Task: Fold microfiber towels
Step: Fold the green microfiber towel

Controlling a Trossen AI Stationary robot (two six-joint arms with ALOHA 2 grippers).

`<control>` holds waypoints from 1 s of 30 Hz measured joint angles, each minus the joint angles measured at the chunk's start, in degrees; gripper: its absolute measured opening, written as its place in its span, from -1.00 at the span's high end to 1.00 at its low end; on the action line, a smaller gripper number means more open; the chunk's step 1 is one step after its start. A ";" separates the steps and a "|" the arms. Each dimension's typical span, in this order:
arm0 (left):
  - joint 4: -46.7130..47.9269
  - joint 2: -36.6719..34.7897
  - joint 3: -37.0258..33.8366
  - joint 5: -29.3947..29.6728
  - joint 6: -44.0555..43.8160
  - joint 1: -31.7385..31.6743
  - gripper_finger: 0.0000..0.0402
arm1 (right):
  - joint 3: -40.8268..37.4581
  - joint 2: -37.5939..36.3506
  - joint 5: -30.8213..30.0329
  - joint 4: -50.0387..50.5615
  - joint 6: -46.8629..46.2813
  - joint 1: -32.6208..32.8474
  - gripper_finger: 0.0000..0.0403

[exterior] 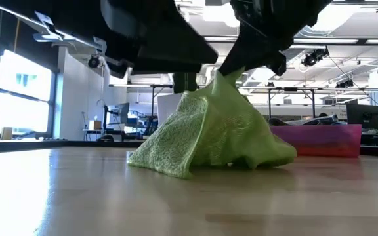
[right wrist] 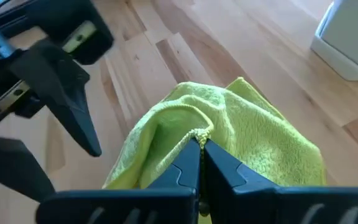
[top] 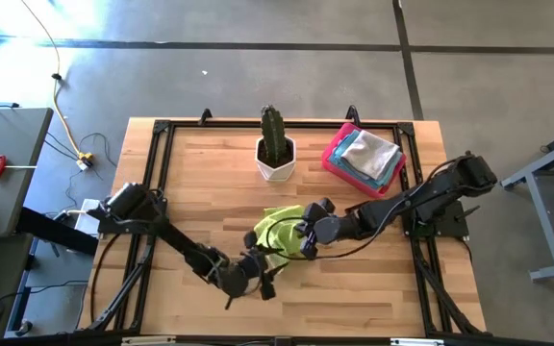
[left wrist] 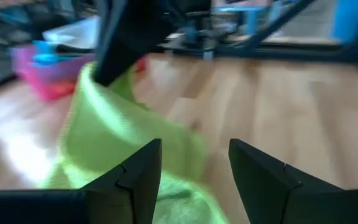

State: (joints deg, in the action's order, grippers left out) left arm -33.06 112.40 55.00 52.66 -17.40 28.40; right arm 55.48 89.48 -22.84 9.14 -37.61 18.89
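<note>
towel (right wrist: pixel 253 137): nubby lime microfiber cloth | table (top: pixel 373 288): smooth pale wood planks | tray (exterior: pixel 320 141): translucent pink plastic

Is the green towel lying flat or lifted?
Lifted: the shut right gripper pinches the green towel into a peak; its lower edges rest on the table.

Towel (top: pixel 275 226): mid-table, in front of the potted cactus (top: pixel 275 144).
Tray (top: pixel 335 154): back right corner, right of the cactus, stacked towels (top: pixel 371 156) in it.
Right gripper (top: pixel 301 240): at the towel's right edge.
Left gripper (top: pixel 258 258): just in front of the towel.
</note>
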 joint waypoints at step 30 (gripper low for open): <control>15.11 11.81 7.31 -6.06 -11.60 1.14 0.11 | -0.02 0.58 -3.47 2.97 -1.50 -0.02 1.00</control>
State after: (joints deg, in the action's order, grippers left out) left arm -17.95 124.21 62.32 46.60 -29.00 29.53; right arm 55.46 90.06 -26.30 12.11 -39.11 18.87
